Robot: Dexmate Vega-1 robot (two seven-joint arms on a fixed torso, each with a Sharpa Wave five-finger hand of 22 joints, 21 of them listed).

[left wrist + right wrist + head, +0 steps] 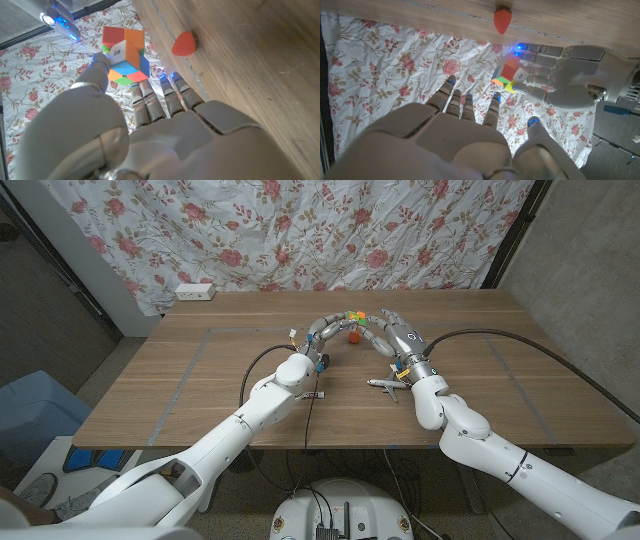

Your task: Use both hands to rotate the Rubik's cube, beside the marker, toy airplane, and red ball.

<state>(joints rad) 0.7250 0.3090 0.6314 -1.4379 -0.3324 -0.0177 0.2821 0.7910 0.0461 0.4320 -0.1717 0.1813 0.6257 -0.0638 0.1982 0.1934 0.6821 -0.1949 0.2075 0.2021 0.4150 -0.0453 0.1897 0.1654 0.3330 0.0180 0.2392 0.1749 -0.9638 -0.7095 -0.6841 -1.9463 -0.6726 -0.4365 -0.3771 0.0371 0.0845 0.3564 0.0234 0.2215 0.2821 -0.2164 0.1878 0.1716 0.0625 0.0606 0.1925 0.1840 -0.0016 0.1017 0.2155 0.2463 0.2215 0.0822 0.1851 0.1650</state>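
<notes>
Head view alone: toy airplane (pixel 383 386).

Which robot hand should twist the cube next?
Probably the right hand. The left hand holds the Rubik's cube up off the table, while the right hand is open facing it, not yet touching.

1 Rubik's cube (pixel 349 315), 1 red ball (pixel 353 337), 1 toy airplane (pixel 383 385), 1 marker (pixel 313 394), 2 robot hands.
</notes>
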